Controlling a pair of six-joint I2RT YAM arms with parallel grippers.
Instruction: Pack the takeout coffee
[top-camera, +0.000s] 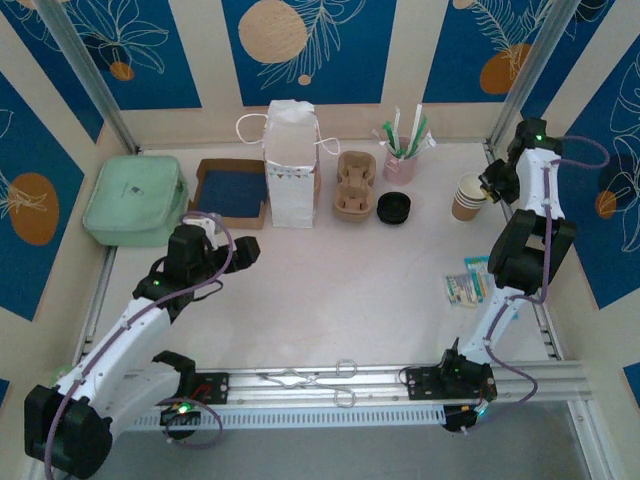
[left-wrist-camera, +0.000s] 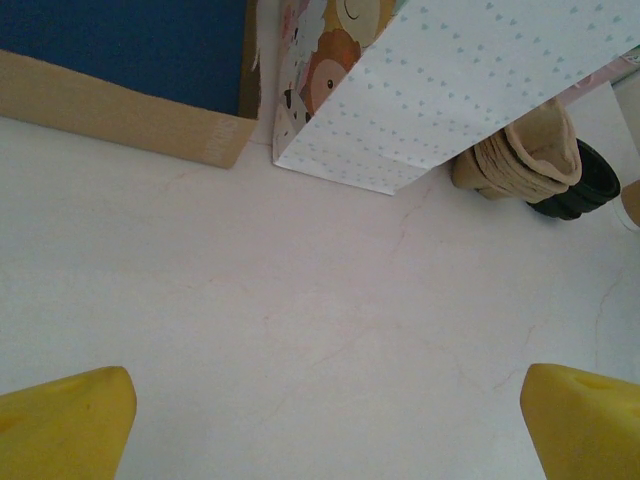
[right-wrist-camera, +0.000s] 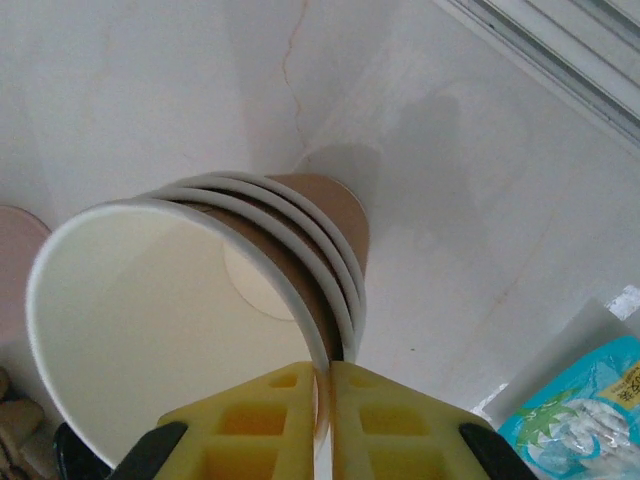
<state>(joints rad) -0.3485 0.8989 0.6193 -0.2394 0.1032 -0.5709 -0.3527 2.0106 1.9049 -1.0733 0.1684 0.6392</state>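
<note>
Coffee cup (right-wrist-camera: 150, 330), lidless, sits atop a nested stack (top-camera: 468, 197) at the far right of the table (top-camera: 330, 290). Right gripper (right-wrist-camera: 322, 372) is clamped on its rim, one finger inside, likely to peel it off alone. Left gripper (left-wrist-camera: 325, 410) hangs spread wide near the bag (top-camera: 290, 165), holding nothing, seemingly waiting.

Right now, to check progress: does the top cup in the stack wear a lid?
No, the top cup stands open, its white inside bare.
</note>
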